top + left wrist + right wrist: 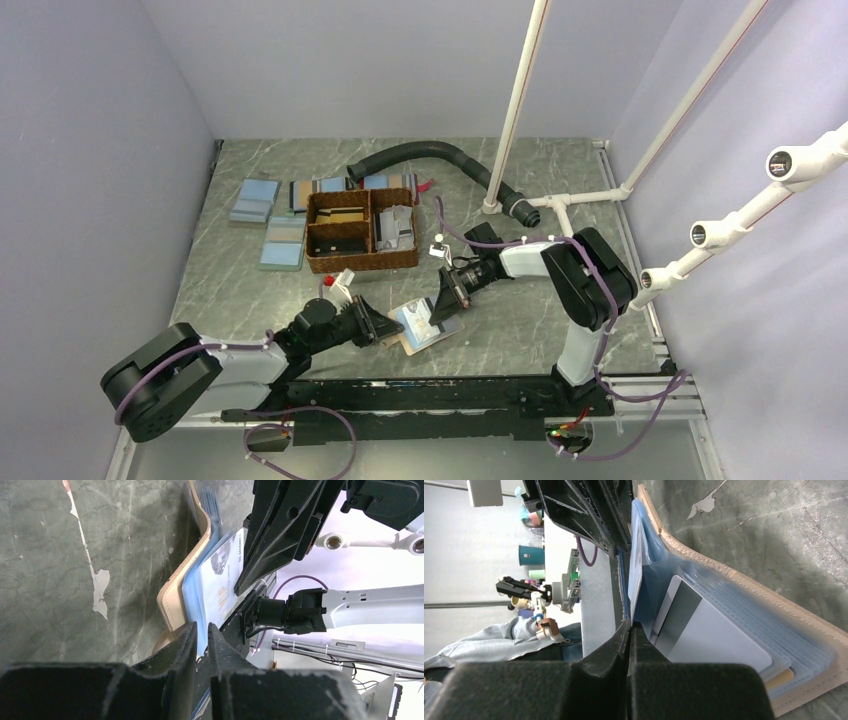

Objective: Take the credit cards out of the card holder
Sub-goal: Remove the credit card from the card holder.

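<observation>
Grey marbled tabletop (520,330) fills the walled cell. At its far left lie stacks of plain blue flat rectangles (255,200), and next to them stands a brown woven basket (362,263) whose contents are too small to name. Nearer the arms, the left gripper (388,332) reaches in low from the left. In its wrist view its jaws are a slit apart, with a light blue edge showing in the gap. Whether it pinches that edge or has let go, I cannot tell. Just to its right the card holder (425,325) lies on the table between the two grippers, spread open, its tan leather outer face (172,600) down and curling up and its blue pockets upward. On the holder's right, the right gripper (446,304) is clenched, its fingertips closed on the edge of a pale printed card (220,580) that rests against the blue inner leaf. How far that card is out of its pocket is not clear. A grey card with a dark stripe (714,635) and a tan card edge (780,679) sit in the pockets. No loose card shows on the table near the holder. The job looks early: one card is being drawn and at least two are left.
</observation>
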Tool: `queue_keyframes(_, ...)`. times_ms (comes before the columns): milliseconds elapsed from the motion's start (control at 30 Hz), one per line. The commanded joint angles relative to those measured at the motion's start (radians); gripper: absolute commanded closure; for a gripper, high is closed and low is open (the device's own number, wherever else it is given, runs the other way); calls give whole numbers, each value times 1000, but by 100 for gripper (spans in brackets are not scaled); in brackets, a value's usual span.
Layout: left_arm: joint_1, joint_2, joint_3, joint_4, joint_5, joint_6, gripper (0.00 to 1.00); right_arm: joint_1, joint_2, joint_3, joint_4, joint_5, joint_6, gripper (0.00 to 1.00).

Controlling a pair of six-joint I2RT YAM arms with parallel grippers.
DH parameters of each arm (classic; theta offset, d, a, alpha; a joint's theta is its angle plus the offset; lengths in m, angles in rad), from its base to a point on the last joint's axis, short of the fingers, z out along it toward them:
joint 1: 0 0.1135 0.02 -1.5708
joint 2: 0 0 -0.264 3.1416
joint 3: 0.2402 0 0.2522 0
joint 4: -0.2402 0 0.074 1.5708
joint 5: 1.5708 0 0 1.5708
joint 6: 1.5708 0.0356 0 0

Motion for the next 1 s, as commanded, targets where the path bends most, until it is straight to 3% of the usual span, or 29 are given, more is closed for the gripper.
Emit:
queue_keyframes(0,2,35,16,47,23,23,82,-2,-12,17,11,-31,-33,100)
queue_keyframes(133,2,111,39,101,42,23,76,-2,-5,18,17,-42,-26,100)
queue_keyframes(600,2,435,92,443,124,-18,72,-2,-6,16,29,-57,-16,100)
queue_keyframes(700,2,464,93,486,130,-22,78,-2,-3,15,28,-50,-17,100)
queue_keyframes(833,5,490,82,539,129,-31,100,-3,6,28,-6,-24,-34,100)
queue_keyframes(967,10,523,61,573,126,-48,100,-18,8,32,-27,20,-64,100)
